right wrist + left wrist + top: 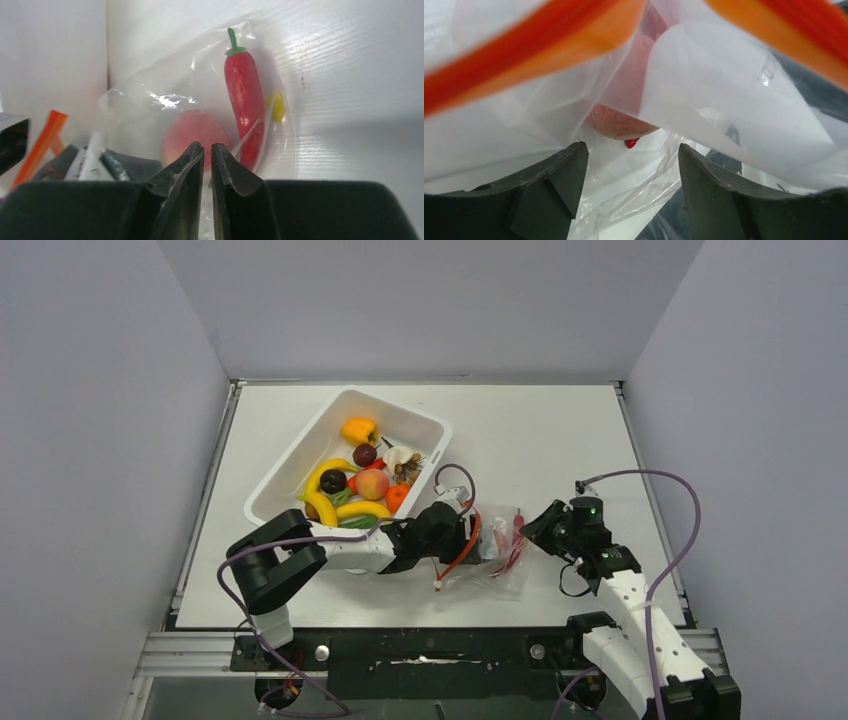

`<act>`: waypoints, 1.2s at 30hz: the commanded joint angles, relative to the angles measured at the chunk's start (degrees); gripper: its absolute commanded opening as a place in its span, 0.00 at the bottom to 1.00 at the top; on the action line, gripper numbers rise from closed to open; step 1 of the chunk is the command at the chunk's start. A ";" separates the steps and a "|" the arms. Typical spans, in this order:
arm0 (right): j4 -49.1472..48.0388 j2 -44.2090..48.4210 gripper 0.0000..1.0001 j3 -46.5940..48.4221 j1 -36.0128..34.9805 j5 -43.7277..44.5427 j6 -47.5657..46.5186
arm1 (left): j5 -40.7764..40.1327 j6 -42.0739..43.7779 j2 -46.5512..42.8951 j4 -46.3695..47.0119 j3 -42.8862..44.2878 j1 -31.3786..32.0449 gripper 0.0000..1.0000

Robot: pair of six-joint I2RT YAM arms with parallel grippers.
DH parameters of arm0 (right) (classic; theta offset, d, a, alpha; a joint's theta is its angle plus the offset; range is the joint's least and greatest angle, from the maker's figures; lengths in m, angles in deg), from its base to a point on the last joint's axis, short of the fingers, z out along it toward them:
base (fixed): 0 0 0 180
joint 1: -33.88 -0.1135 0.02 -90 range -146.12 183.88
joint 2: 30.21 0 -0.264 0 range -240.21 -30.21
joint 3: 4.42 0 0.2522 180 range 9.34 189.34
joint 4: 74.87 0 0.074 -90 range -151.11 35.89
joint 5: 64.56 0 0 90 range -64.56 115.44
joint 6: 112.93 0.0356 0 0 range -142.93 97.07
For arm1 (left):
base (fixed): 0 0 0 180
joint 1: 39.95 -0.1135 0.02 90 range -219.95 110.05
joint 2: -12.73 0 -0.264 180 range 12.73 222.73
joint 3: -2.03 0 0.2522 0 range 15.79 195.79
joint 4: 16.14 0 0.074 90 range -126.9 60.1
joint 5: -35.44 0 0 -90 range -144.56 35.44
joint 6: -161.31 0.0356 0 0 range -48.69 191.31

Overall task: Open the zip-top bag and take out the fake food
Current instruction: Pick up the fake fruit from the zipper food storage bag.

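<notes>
The zip-top bag [500, 558] lies on the table in front of the tub, its red-orange zip strip [462, 552] on the left side. My left gripper [470, 530] is open with its jaws inside the bag's mouth [631, 150]; the zip strip [539, 45] arches above them. A peach [621, 122] and a red chili tip [631, 143] lie just ahead of them. My right gripper [530, 528] is shut above the bag's right edge [207, 147]. Through the plastic the right wrist view shows the red chili [245, 105], the peach [187, 132] and a small yellow piece [278, 107].
A white tub [300, 455] stands behind and left of the bag, holding several toy fruits such as bananas, a plum, a peach and a yellow pepper. The left arm's purple cable [455, 472] loops over the tub's near corner.
</notes>
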 commanded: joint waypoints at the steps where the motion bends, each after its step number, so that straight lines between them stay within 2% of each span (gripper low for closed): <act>1: -8.07 -8.99 0.14 -0.55 0.99 -7.26 -2.14 | -4.37 2.74 -4.86 0.47 2.67 0.13 0.68; 3: -12.69 -12.71 0.14 -2.56 1.05 -13.63 -2.44 | -5.63 3.38 -5.37 0.25 3.08 0.05 0.71; 5: -15.38 -15.43 0.15 -4.63 1.08 -16.34 -2.31 | -7.28 3.53 -6.12 0.42 2.92 -0.02 0.74; 9: -16.17 -18.24 0.15 -7.11 1.27 -16.59 -2.95 | -7.52 3.62 -5.08 0.74 2.98 -1.23 0.75; 19: -16.01 -16.71 0.15 -7.48 1.48 -16.51 -2.56 | -1.40 4.85 2.94 -5.93 8.97 -0.92 0.77; 29: -15.37 -14.86 0.15 -8.28 1.48 -15.59 -1.08 | -1.21 3.43 -0.74 -6.38 5.07 -0.12 0.77; 36: -15.53 -13.32 0.15 -8.28 1.44 -16.47 -0.32 | 2.29 4.65 3.56 -8.47 8.38 0.53 0.77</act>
